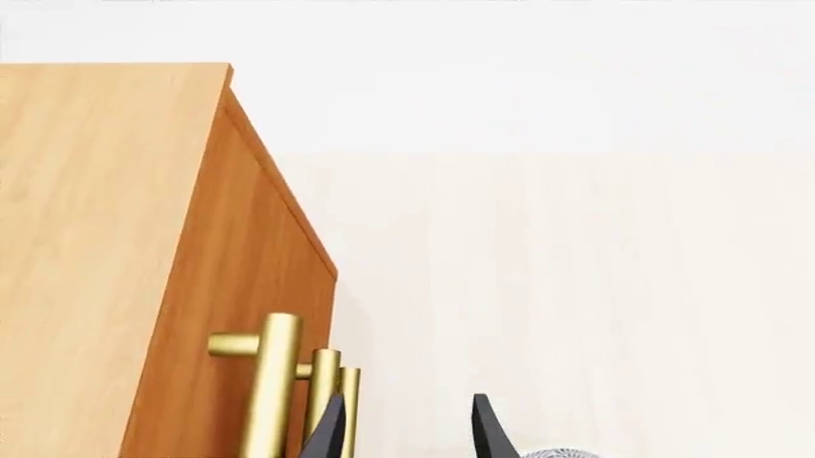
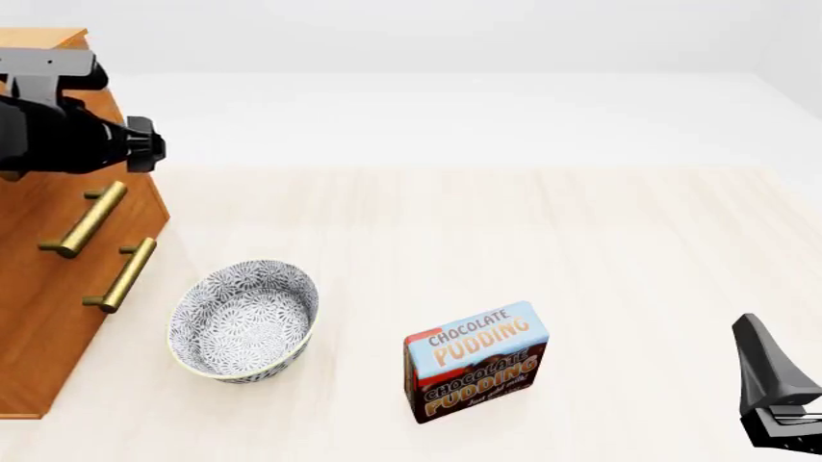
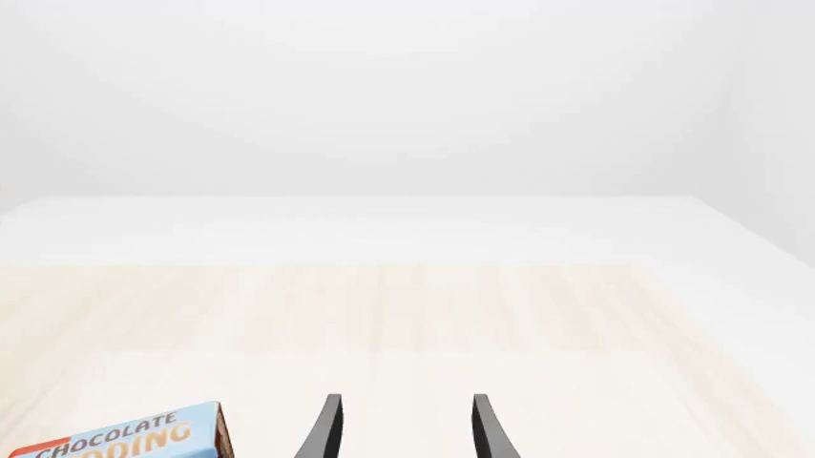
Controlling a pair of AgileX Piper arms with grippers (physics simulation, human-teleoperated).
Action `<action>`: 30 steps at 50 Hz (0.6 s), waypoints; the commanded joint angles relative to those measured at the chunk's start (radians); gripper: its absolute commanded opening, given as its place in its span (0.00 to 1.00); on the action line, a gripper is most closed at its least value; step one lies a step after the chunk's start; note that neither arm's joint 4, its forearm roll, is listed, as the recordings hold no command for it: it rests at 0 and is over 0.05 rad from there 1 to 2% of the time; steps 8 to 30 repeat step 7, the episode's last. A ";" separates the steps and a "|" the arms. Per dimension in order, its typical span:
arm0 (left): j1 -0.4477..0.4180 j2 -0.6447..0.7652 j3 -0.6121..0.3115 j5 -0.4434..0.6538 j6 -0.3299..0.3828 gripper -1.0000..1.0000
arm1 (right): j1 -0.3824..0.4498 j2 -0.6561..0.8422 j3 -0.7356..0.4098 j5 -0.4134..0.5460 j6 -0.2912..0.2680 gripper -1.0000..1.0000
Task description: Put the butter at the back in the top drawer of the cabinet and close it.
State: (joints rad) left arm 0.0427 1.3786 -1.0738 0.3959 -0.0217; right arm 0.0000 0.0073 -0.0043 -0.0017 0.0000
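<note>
left gripper (image 1: pixel 405 429) is up by the cabinet (image 2: pixel 38 318), fingers spread with nothing between them, close beside the brass handles (image 1: pixel 274 382). right gripper (image 3: pixel 405 427) is open too, low at the near right of the table (image 2: pixel 514 221). can't spot the butter anywhere. a bowl (image 2: pixel 244 320) and a pudding box (image 2: pixel 475 361) sit out front.

You have 1 cabinet (image 2: pixel 52 289) at the left edge of the bench, and 3 brass handles (image 1: pixel 271 382) show on it in the left wrist view, 2 of them (image 2: pixel 88 219) in the front view. You have 1 patterned bowl (image 2: pixel 244 320) and 1 pudding box (image 2: pixel 476 361) toward the near edge. You have 2 grippers: the left gripper (image 1: pixel 405 434) and the right gripper (image 3: pixel 403 429).
</note>
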 commanded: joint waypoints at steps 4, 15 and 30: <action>0.037 -0.013 0.056 0.006 -0.025 1.00 | 0.000 0.000 0.000 0.000 0.000 1.00; 0.027 -0.029 0.059 0.005 -0.027 1.00 | 0.000 0.000 0.000 0.000 0.000 1.00; 0.027 -0.029 0.059 0.005 -0.027 1.00 | 0.000 0.000 0.000 0.000 0.000 1.00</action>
